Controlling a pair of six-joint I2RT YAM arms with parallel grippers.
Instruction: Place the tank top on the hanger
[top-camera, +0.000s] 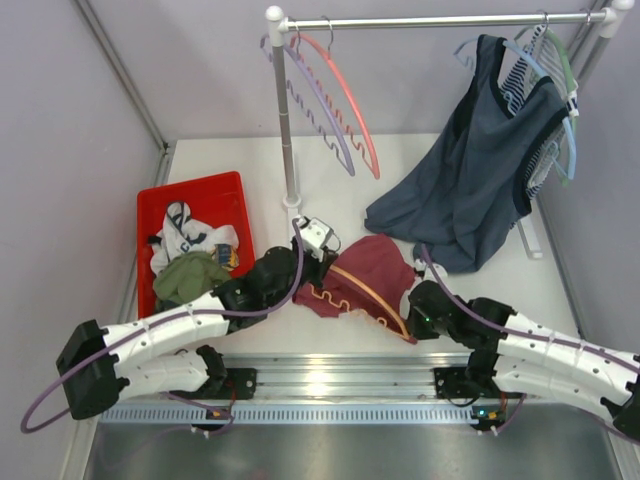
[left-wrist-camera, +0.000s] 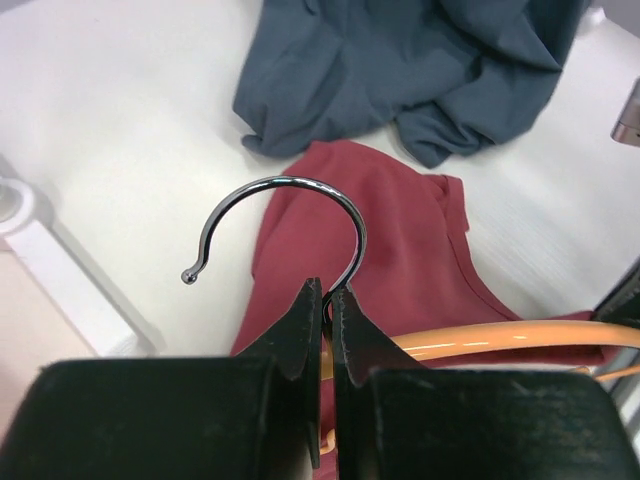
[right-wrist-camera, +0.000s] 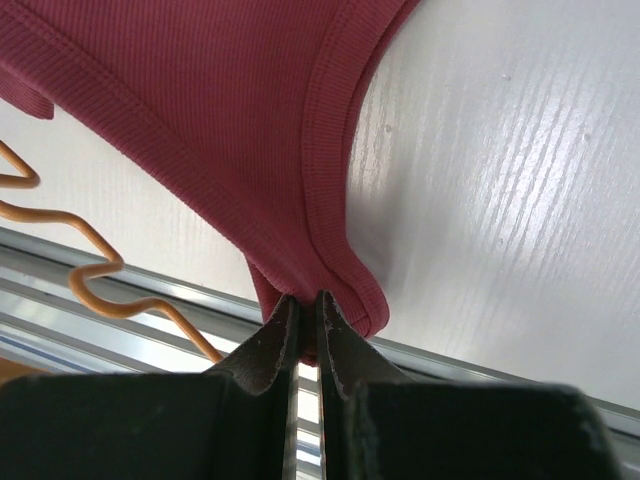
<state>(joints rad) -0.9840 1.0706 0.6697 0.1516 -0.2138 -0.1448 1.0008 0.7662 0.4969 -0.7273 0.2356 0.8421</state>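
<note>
Left claw (left-wrist-camera: 326, 296) pinches thin orange hanger's (left-wrist-camera: 500, 337) metal hook (left-wrist-camera: 290, 181); right claw (right-wrist-camera: 308, 302) pinches maroon cloth tank top's (right-wrist-camera: 200, 100) edge, lower centre; threading apparently outstanding.

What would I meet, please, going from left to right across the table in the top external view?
From the left: red crate → rack's upright pole → tank top → dark blue-grey top.
</note>
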